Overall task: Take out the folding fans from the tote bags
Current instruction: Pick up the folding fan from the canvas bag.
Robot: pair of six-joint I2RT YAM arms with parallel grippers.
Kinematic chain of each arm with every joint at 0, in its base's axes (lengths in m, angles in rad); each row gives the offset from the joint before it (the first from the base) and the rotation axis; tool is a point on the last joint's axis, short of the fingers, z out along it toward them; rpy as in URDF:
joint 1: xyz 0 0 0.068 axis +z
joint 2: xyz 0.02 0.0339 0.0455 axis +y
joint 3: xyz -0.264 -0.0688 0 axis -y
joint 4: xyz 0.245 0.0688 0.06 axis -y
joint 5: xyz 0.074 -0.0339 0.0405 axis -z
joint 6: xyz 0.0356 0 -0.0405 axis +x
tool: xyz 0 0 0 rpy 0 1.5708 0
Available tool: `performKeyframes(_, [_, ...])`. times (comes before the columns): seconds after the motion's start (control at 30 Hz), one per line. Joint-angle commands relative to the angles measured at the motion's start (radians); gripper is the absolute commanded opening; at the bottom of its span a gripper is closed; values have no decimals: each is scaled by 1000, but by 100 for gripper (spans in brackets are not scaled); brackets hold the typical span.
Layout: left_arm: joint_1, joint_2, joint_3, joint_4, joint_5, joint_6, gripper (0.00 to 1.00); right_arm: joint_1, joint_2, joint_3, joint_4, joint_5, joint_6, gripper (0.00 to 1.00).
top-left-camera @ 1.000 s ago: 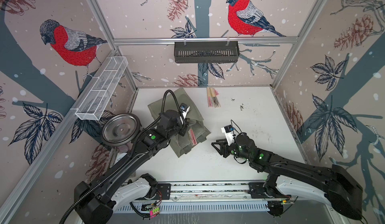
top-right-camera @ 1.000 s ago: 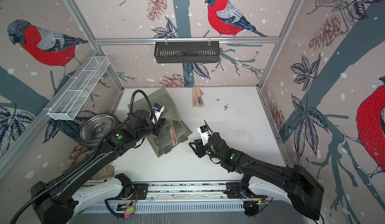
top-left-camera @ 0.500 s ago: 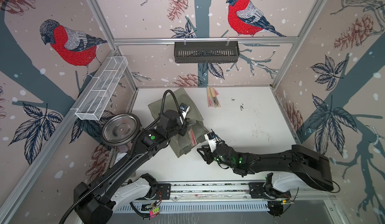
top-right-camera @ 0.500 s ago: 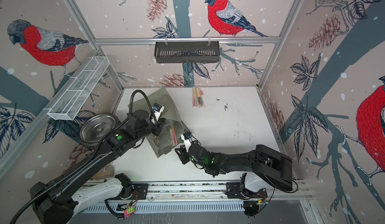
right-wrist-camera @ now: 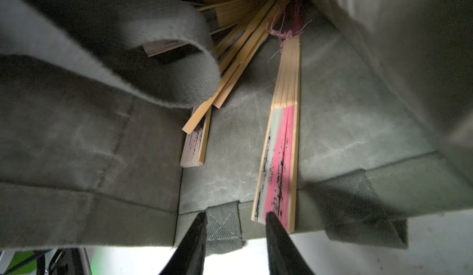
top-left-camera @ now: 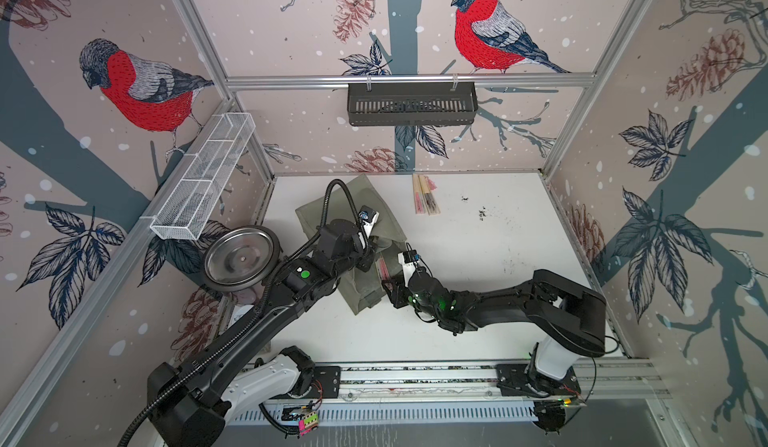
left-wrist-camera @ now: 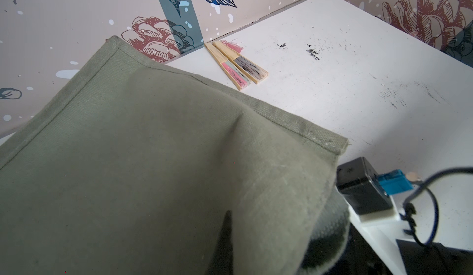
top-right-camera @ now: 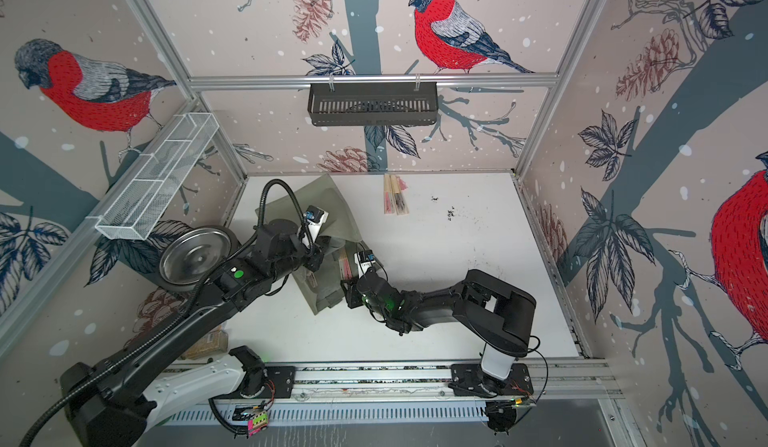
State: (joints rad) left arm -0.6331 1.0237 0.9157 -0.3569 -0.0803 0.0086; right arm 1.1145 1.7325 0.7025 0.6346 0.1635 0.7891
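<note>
Gripping the one tote bag [left-wrist-camera: 153, 158], left pincer [top-left-camera: 368, 260] is clamped; right pincer [right-wrist-camera: 235, 215] gapes empty; two folding fans [top-left-camera: 424, 199] lie outside.

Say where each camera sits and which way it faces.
Top views: high over the front, looking down on the white table; left arm, right arm show.
Left wrist: above the olive fabric tote bag, facing two closed bamboo fans; right arm's camera shows.
Right wrist: at the tote's mouth, facing a pink bamboo fan inside; open right gripper shows.
All share the tote.

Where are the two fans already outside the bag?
In both top views, the fans lie at the table's far edge, beside the tote bag, below the black basket.
</note>
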Motion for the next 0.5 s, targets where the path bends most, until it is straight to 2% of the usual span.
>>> performKeyframes(0.0, [-5,-2,2,47,19,5,0,-38,43,45,23,-77,50,44])
performKeyframes(0.2, [-7,3,7,43,25,7,0,-75,107,99,3,-141,93,44])
performKeyframes(0.47, [-8,7,4,42,28,5,0,-95,151,126,8,-139,142,44])
